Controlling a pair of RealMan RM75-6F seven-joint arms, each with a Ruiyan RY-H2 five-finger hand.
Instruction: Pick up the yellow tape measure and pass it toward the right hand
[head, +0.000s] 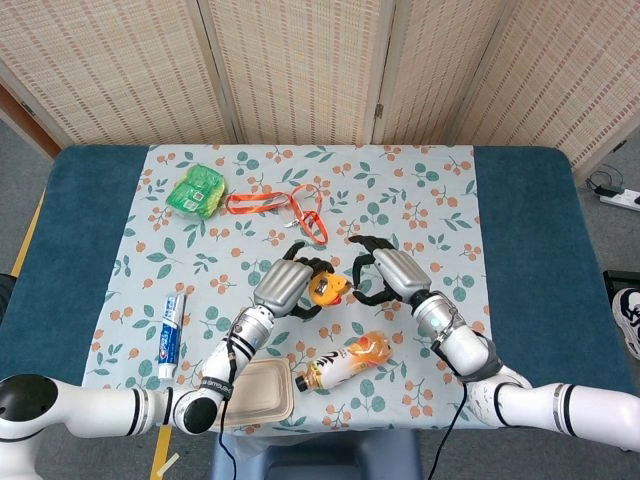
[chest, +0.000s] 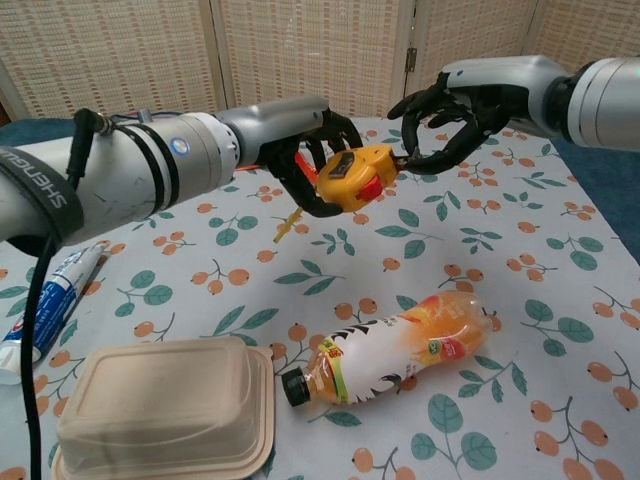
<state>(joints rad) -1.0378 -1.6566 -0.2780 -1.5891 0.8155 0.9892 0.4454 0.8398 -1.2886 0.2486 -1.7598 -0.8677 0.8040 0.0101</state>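
Observation:
My left hand (head: 288, 287) (chest: 305, 158) holds the yellow tape measure (head: 326, 291) (chest: 359, 176) in the air above the middle of the floral cloth, its red button facing the chest camera. My right hand (head: 388, 275) (chest: 447, 112) hovers just to the right of it, fingers spread and curved. Its fingertips (chest: 409, 161) reach the tape measure's right end. The right hand pinches the tape's end tab.
An orange juice bottle (head: 345, 361) (chest: 400, 345) lies on the cloth below the hands, with a beige lidded box (head: 260, 391) (chest: 165, 405) to its left. A toothpaste tube (head: 172, 333) lies at the left, a green packet (head: 197, 190) and an orange lanyard (head: 278, 204) further back.

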